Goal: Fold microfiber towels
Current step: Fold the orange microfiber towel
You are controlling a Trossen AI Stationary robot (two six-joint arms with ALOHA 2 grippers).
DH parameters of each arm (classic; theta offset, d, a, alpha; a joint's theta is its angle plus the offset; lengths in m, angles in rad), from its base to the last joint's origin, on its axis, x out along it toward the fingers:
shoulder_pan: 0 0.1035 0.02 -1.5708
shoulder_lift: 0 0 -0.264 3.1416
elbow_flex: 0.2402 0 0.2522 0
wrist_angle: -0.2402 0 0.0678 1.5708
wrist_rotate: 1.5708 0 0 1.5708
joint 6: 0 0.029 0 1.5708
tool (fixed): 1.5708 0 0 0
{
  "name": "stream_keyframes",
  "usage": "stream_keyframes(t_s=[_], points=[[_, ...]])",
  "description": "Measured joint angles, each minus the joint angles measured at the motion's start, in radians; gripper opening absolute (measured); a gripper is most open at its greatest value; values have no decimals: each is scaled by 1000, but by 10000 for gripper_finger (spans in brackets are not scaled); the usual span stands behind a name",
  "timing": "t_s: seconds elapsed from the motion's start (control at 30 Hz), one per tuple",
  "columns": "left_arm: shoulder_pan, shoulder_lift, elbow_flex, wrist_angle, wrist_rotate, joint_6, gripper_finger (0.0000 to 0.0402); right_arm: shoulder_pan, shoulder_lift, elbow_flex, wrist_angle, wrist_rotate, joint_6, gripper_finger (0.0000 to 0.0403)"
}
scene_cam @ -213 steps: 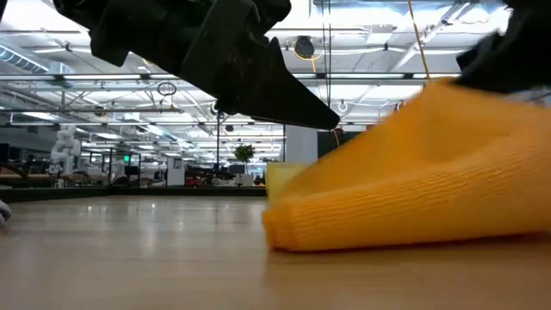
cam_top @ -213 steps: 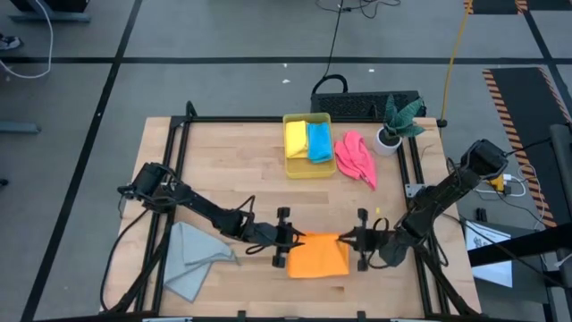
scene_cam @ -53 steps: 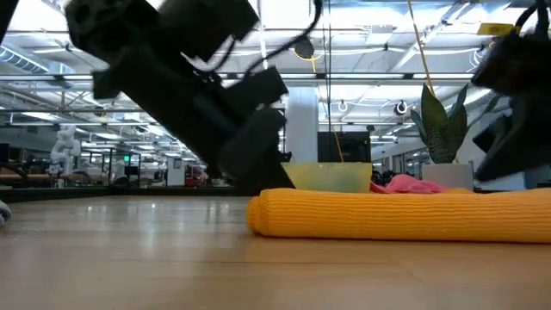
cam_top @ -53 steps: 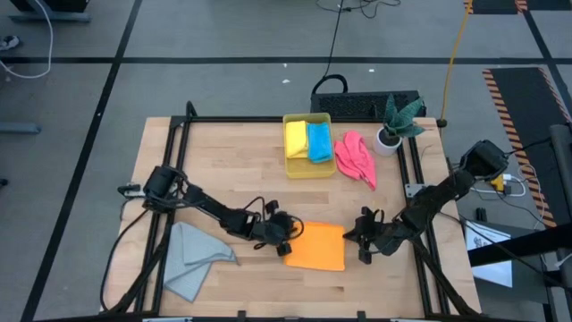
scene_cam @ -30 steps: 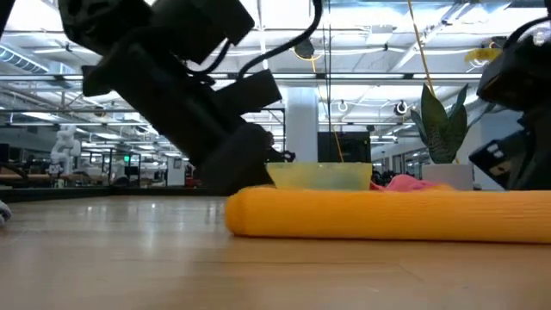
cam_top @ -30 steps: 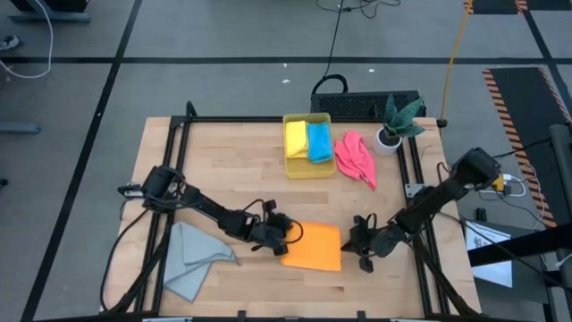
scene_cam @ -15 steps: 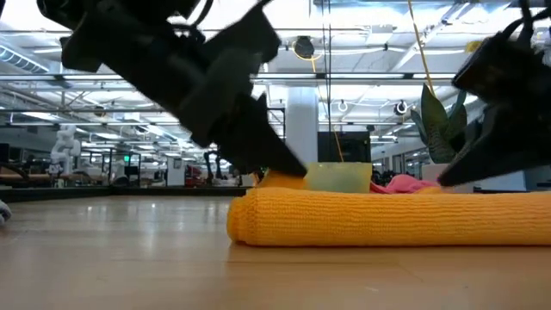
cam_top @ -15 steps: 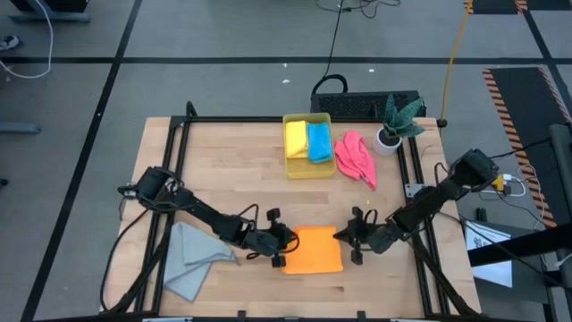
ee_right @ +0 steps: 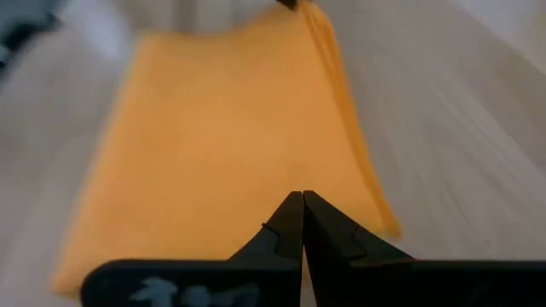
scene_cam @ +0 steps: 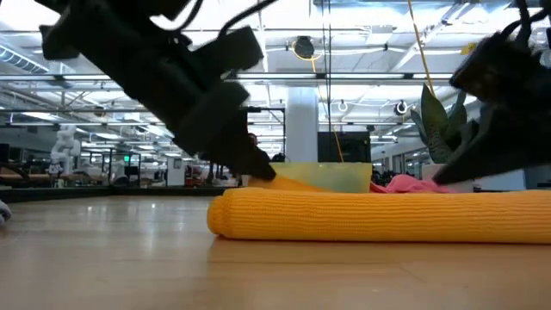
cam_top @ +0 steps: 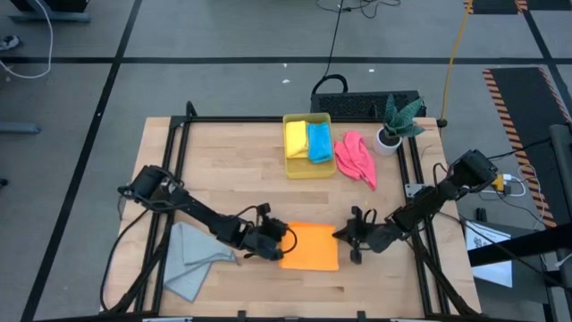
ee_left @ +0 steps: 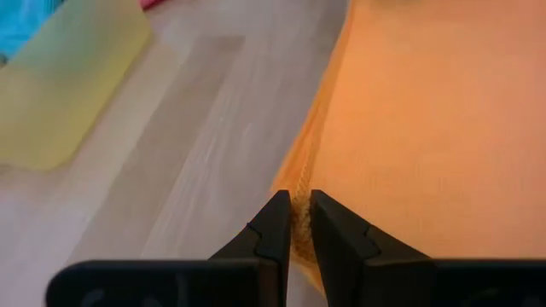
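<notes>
The orange towel (cam_top: 311,248) lies folded flat on the table near its near edge; it also shows in the low view (scene_cam: 379,215). My left gripper (cam_top: 281,247) is at the towel's left edge, shut on it (ee_left: 299,209). My right gripper (cam_top: 342,237) is at the towel's right edge, its fingers shut (ee_right: 302,198) over the orange cloth (ee_right: 230,128). The grey towel (cam_top: 192,259) lies crumpled at the near left. The pink towel (cam_top: 356,158) lies bunched right of the bin. The yellow towel (cam_top: 296,139) and the blue towel (cam_top: 318,141) lie folded in the bin. My left gripper pinches the orange towel's left edge (ee_left: 300,181) between its two fingers; a strip of cloth shows in the narrow gap. The fingers come low from the table's left. The towel lies flat on the table. My right gripper's shut fingertips stand over the towel's right edge; I cannot tell whether they touch it.
The translucent yellow bin (cam_top: 308,173) stands at the far middle. A potted plant (cam_top: 393,125) stands at the far right. Bare wood shows between the bin and the orange towel. A black frame runs along the table's edges.
My right gripper has come down at the orange towel's right edge. My left gripper has shifted a little at the towel's left edge. The towel has slid slightly toward the left, staying flat.
</notes>
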Motion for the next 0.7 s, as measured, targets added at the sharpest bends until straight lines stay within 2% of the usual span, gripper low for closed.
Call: stream_keyframes(t_s=[0.17, 0.27, 0.37, 0.43, 0.5, 0.6, 0.7], points=[[-19, -23, 1, 30, 1, -3, 51, 31, -1, 0, 153, -67, -102, 0], [-23, -23, 1, 49, 22, 1, 51, 40, 1, 1, 163, -90, -110, 0], [-23, -24, 1, 21, 30, -1, 51, 39, 17, 1, 141, -80, -111, 0], [-32, -37, 2, -75, 19, -24, 51, 29, 36, 1, 128, -62, -94, 0], [-48, -68, -1, -177, -26, -85, 51, 23, 56, 1, 106, -27, -71, 0], [-70, -106, 2, -246, -94, -169, 51, 18, 77, 1, 87, -2, -64, 0], [-82, -118, 2, -206, -110, -159, 51, 17, 67, 1, 51, 23, -68, 0]])
